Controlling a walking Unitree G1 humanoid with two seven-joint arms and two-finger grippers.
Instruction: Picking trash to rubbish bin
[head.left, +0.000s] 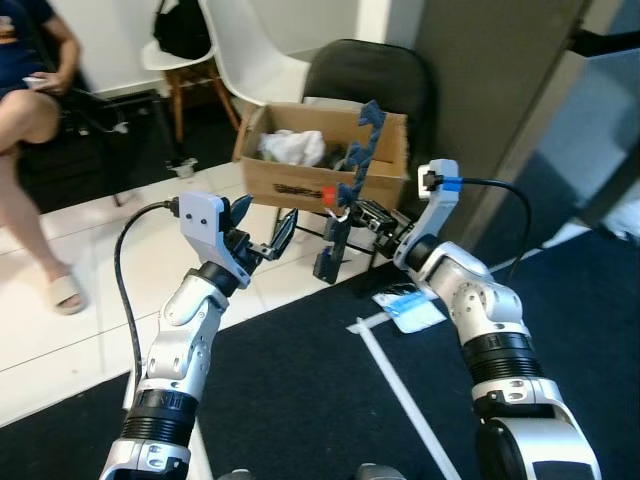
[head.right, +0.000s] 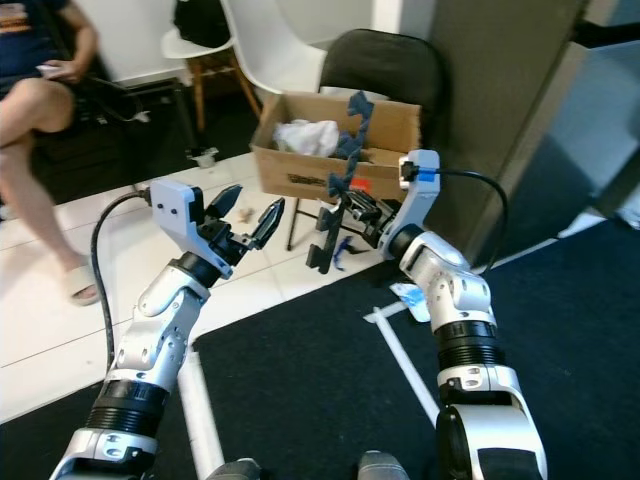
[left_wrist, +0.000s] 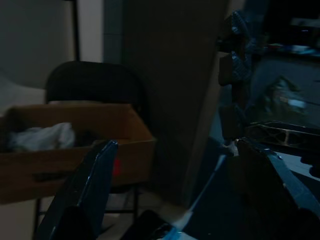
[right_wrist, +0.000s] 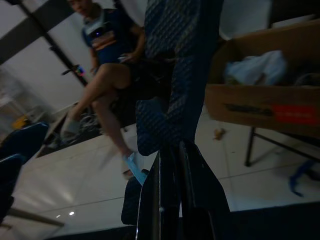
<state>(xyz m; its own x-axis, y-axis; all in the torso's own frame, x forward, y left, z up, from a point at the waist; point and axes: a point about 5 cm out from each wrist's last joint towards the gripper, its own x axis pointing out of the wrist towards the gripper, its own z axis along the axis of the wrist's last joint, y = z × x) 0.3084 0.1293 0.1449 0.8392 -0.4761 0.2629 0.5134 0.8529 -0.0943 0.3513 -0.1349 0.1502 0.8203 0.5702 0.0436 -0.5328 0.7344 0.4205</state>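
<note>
My right gripper (head.left: 338, 222) is shut on a long blue zigzag strip of trash (head.left: 358, 160), which stands upright in front of the cardboard box. In the right wrist view the strip (right_wrist: 175, 75) rises from between the closed fingers (right_wrist: 195, 200). The brown cardboard box (head.left: 300, 185) rests on a black chair and holds crumpled white trash (head.left: 292, 147). My left gripper (head.left: 262, 225) is raised to the left of the strip, open and holding nothing. The box (left_wrist: 65, 150) and the strip (left_wrist: 235, 75) also appear in the left wrist view.
A person (head.left: 30, 110) sits at the far left with a sandalled foot on the white tiles. A white chair (head.left: 240, 50) stands behind the box. A blue-white wrapper (head.left: 412, 308) lies on the dark carpet by a white tape line (head.left: 400, 390). A dark pillar (head.left: 490, 100) stands at the right.
</note>
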